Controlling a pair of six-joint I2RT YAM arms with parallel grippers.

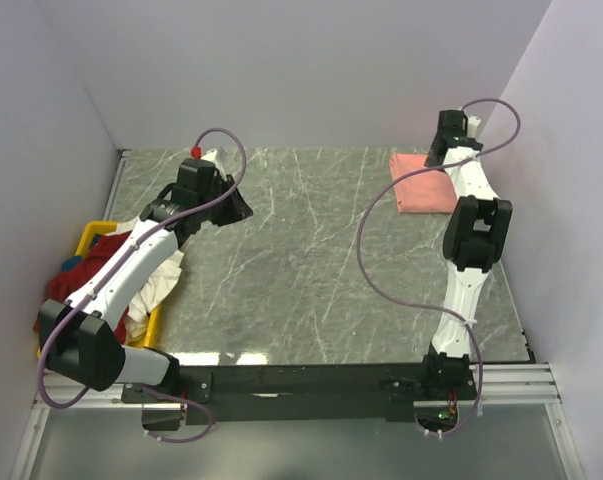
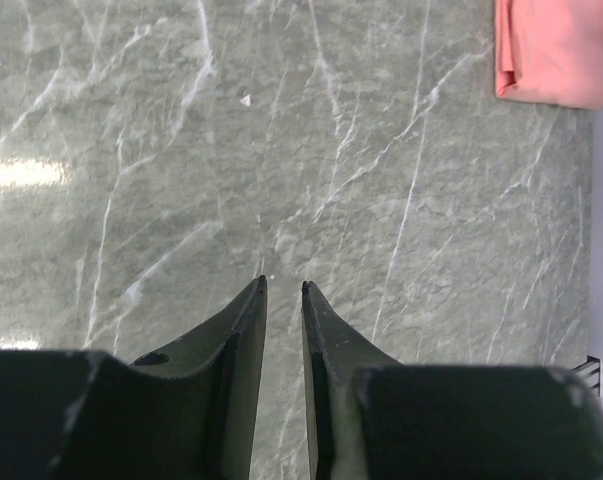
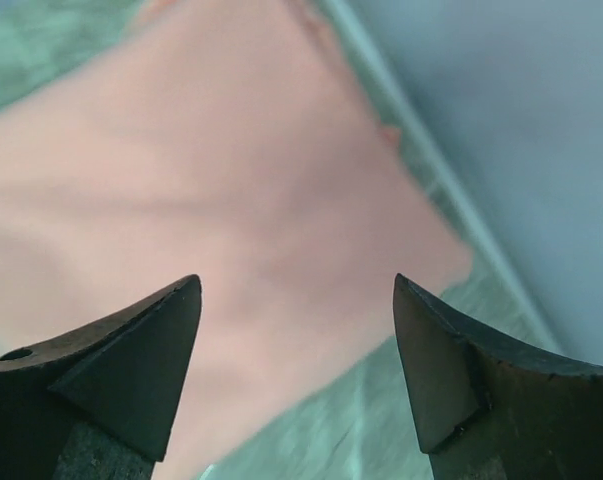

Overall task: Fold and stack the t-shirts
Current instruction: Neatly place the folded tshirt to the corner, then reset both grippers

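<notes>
Cloth of salmon-pink colour fills most of the right wrist view: this is the salmon-pink t-shirt [image 3: 231,180], folded into a flat rectangle on the worktop [image 1: 301,250]. The right claw [image 3: 296,282] hangs directly above this t-shirt with its two fingers spread wide. Nothing is between them, and from the pictures I cannot tell if the tips touch the fabric. In the top view the claw is over the far edge of the salmon-pink t-shirt.

The left claw [image 2: 283,287] is well apart from the salmon-pink t-shirt, across the worktop from it. Its fingers are almost pressed together, with only a thin gap, and they pinch nothing. In the left wrist view the salmon-pink t-shirt shows only as a corner at the upper right, far ahead of the fingertips.

The yellow bin [image 1: 89,236] stands at the edge of the worktop opposite the salmon-pink t-shirt. The dark red t-shirt [image 1: 76,288] lies crumpled in it, under the left arm. The white t-shirt [image 1: 166,282] hangs over the bin rim on the side facing the salmon-pink t-shirt
</notes>
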